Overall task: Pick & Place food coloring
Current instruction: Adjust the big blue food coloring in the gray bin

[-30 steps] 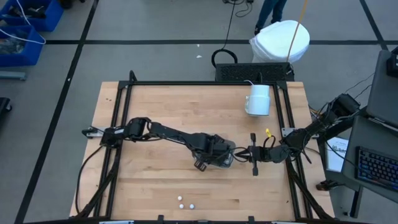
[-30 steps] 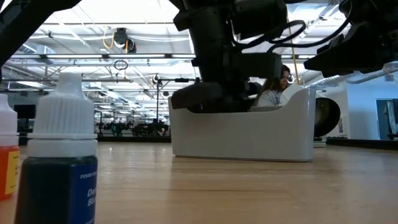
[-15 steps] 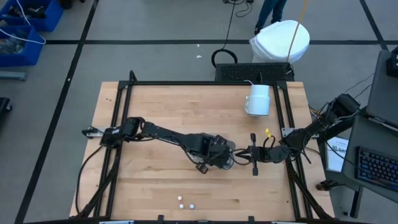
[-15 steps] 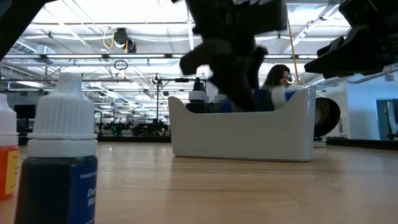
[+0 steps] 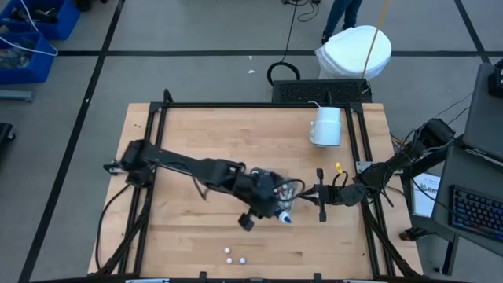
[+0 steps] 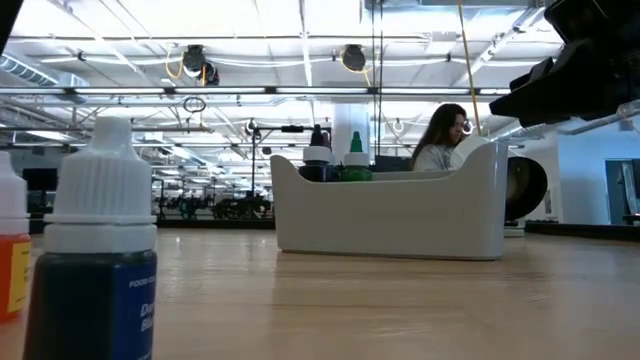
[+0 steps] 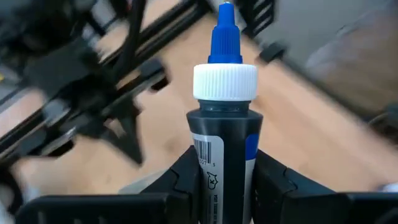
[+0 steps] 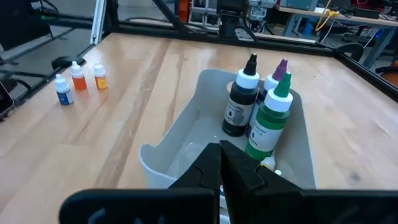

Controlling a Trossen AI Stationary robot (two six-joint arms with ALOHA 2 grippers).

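Left wrist view shows me where I am: my left gripper (image 7: pixel 225 180) has its fingers (image 7: pixel 186 174) closed narrow around the dark body of a blue-tipped bottle (image 7: pixel 225 124), white collar and blue nozzle standing clear above them, with bare tabletop (image 7: pixel 298 112) behind. In the high view that left gripper (image 5: pixel 275 211) sits just off the tray's near side with the bottle's blue-and-white end poking out, so I read this as the carry step, the bottle already lifted out of the grey tray (image 8: pixel 186 143). My right gripper (image 8: pixel 225 168) has its fingers pressed together above the tray, not touching it. Inside the tray a black-tipped bottle (image 8: pixel 239 99), a green bottle (image 8: pixel 268 118) and a purple-tipped bottle (image 8: pixel 278 70) stand upright, touching one another. Three small dropper bottles (image 8: pixel 79 79) stand close together near the front edge of the tabletop, one of them looming in the low view (image 6: pixel 95 250). Next I judge I need to swing the left arm toward that small group, turn the bottle upright, and set it down beside them without knocking them. Compared with a second ago, the left arm has pulled out of the tray toward the front edge, and in the low view the tray (image 6: pixel 390 215) is now unobstructed where the gripper was blocking it.
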